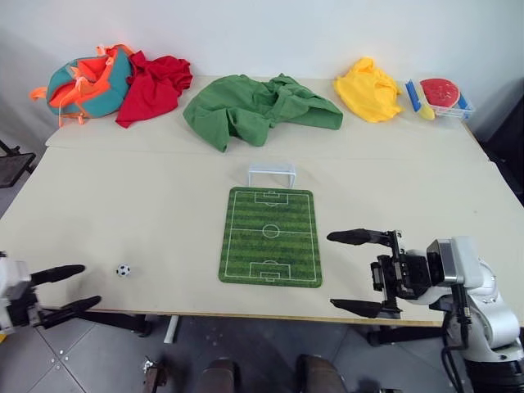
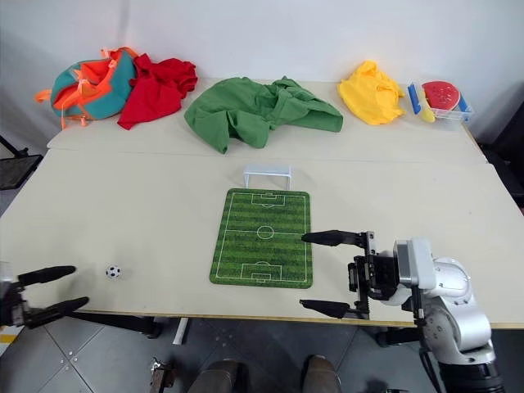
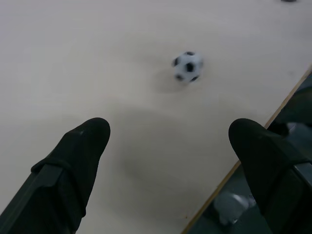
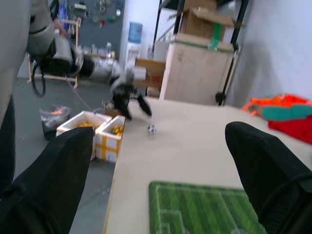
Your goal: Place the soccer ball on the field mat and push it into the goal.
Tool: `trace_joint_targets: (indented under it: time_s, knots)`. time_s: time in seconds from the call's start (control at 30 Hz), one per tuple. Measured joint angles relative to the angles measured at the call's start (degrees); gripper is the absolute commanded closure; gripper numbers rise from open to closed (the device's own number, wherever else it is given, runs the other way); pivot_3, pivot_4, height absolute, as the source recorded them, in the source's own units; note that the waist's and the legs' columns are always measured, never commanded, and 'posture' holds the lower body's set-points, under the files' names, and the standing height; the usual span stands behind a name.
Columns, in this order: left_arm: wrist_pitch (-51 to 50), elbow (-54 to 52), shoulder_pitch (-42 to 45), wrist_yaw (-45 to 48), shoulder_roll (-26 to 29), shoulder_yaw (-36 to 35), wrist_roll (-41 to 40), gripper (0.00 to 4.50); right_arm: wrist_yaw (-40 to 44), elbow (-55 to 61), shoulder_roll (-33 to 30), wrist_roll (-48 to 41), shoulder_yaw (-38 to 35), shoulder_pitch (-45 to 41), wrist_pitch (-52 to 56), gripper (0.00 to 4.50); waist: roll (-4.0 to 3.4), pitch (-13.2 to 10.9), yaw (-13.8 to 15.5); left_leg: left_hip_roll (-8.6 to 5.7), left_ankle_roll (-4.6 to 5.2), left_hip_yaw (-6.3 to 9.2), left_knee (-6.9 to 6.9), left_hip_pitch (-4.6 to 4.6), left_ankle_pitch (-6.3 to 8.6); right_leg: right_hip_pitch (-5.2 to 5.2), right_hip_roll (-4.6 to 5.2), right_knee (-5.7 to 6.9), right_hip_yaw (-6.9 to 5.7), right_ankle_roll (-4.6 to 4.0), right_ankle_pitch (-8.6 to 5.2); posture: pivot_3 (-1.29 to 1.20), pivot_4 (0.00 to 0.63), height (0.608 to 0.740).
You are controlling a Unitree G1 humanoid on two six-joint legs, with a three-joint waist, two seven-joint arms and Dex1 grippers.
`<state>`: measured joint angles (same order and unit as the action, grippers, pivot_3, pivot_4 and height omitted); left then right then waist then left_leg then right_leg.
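The soccer ball (image 1: pixel 123 269), tiny and white with black patches, lies on the bare table near the front left edge, well left of the field mat (image 1: pixel 270 236). The white-framed goal (image 1: pixel 271 173) stands just beyond the mat's far end. My left gripper (image 1: pixel 88 285) is open at the table's front left corner, its fingertips pointing at the ball a short way off; in the left wrist view the ball (image 3: pixel 187 66) sits ahead of the spread fingers (image 3: pixel 80 146). My right gripper (image 1: pixel 332 270) is open and empty beside the mat's right front corner, pointing left.
Along the back of the table lie a teal and orange bag (image 1: pixel 82 82), a red cloth (image 1: pixel 155 86), a green garment (image 1: pixel 254 106), a yellow cloth (image 1: pixel 368 88) and a clear tray (image 1: pixel 442 97) with red and blue items. The table's front edge (image 1: pixel 246 313) runs close to both grippers.
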<state>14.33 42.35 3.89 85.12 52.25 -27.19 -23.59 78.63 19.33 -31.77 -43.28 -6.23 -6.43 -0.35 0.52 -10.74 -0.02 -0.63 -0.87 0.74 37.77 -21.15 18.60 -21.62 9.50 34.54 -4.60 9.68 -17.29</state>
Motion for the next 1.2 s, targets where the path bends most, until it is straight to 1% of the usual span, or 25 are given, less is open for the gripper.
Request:
trace_joint_targets:
  time_s: [0.17,0.27,0.37,0.47,0.57,0.6,0.67,0.7,0.8,0.87,0.93,1.0,1.1,1.2]
  knots:
    - [-2.30,-5.89,3.24,-4.28,-2.71,3.54,0.29,0.03,-0.29,0.22,0.41,0.65,0.96,0.68,-0.35,0.00,0.01,0.00,0.06,0.05,0.01,-0.04,0.27,0.00,0.14,0.02,-0.04,0.12,-0.02,-0.01,0.01,0.00,0.150,0.740]
    - [-3.99,-6.93,3.84,-5.32,-3.46,6.06,0.81,0.03,-0.34,0.15,0.15,1.46,0.89,2.10,-0.52,0.00,0.01,0.00,-0.24,0.09,0.02,-0.16,0.29,0.05,0.19,-0.01,-0.07,0.14,-0.01,-0.02,0.01,0.00,0.150,0.740]
    - [-5.04,-7.72,4.05,-5.39,-3.43,6.29,0.80,0.62,-0.70,0.14,-0.65,1.76,0.34,2.77,-0.63,0.00,0.01,0.00,-0.38,0.21,0.00,-0.26,0.29,0.11,0.21,-0.02,-0.15,0.14,-0.01,-0.07,0.03,0.00,0.150,0.740]
    - [-5.47,-7.72,4.03,-4.86,-3.07,7.02,1.03,1.58,-0.85,0.06,-1.23,1.89,-1.21,3.60,-1.06,0.00,0.01,0.00,-0.10,0.23,0.01,-0.27,0.32,0.09,0.23,-0.02,-0.16,0.13,-0.01,-0.09,0.04,0.00,0.150,0.740]
    - [-5.19,-7.08,4.11,-4.42,-1.74,7.65,1.81,2.44,-0.89,-0.56,-1.56,2.71,-2.28,5.38,-1.96,0.00,0.02,0.01,-0.04,0.23,0.02,-0.30,0.32,0.10,0.27,-0.02,-0.16,0.11,-0.01,-0.09,0.04,0.00,0.150,0.740]
    - [-5.04,-6.56,4.14,-4.31,-1.50,7.68,1.94,2.85,-0.94,-0.88,-1.56,2.95,-2.66,5.69,-2.05,0.00,0.00,0.00,-0.04,0.22,0.03,-0.32,0.32,0.10,0.27,-0.02,-0.16,0.11,0.01,-0.09,0.04,0.00,0.150,0.740]
    - [-4.90,-5.82,4.62,-4.33,-1.49,7.82,2.04,3.46,-1.29,-1.10,-1.57,3.08,-3.30,5.72,-2.17,0.00,-0.01,0.00,-0.07,0.25,0.03,-0.34,0.33,0.13,0.27,-0.02,-0.16,0.11,0.02,-0.09,0.05,0.00,0.150,0.740]
    - [-4.80,-5.77,4.95,-4.32,-1.49,8.05,2.20,3.63,-1.39,-1.10,-1.57,3.10,-3.38,5.71,-2.23,0.00,-0.01,0.00,-0.08,0.25,0.03,-0.35,0.33,0.14,0.27,-0.02,-0.16,0.12,0.02,-0.10,0.05,0.00,0.150,0.740]
    - [-4.94,-5.87,6.24,-4.31,-1.91,8.66,2.41,3.63,-1.65,-1.16,-1.57,3.34,-3.48,5.77,-2.25,0.00,-0.01,0.00,-0.03,0.25,0.03,-0.36,0.34,0.13,0.27,-0.02,-0.16,0.13,0.02,-0.10,0.05,0.00,0.150,0.740]
    - [-6.83,-8.06,6.92,-4.29,-3.40,9.34,1.61,3.63,-1.86,-1.31,-1.78,3.57,-3.75,5.79,-2.30,0.00,0.00,0.00,0.20,0.25,0.06,-0.35,0.40,0.08,0.29,-0.02,-0.16,0.12,0.02,-0.10,0.05,0.00,0.150,0.740]
    - [-10.45,-12.96,7.40,-4.12,-4.80,10.48,-0.11,3.63,-1.82,-1.57,-2.97,3.56,-5.33,6.57,-2.36,0.00,0.00,-0.01,0.56,0.25,0.11,-0.34,0.46,0.03,0.34,-0.02,-0.15,0.12,0.02,-0.10,0.06,0.00,0.150,0.740]
    - [-15.15,-19.09,8.33,-3.80,-4.96,12.33,-1.74,3.63,-1.77,-1.64,-4.61,3.48,-7.64,7.68,-2.37,0.00,0.00,0.00,0.85,0.26,0.10,-0.34,0.49,0.04,0.38,-0.01,-0.16,0.11,0.02,-0.10,0.06,0.00,0.150,0.740]
    - [-24.32,-29.24,13.43,-4.32,-5.18,17.24,-3.42,3.63,-1.70,-1.68,-5.57,1.90,-11.71,9.84,-2.37,0.00,0.00,0.00,1.47,0.25,0.10,-0.34,0.51,0.04,0.38,0.01,-0.17,0.10,0.01,-0.10,0.06,0.00,0.150,0.740]
    - [-32.38,-39.53,19.56,-6.43,-7.30,23.78,-4.13,3.63,0.89,-3.56,-5.87,0.82,-14.69,11.67,-3.71,0.00,0.00,0.00,1.42,0.20,0.14,-0.37,0.54,0.06,0.41,0.06,-0.16,0.06,0.08,-0.07,0.08,0.00,0.150,0.740]
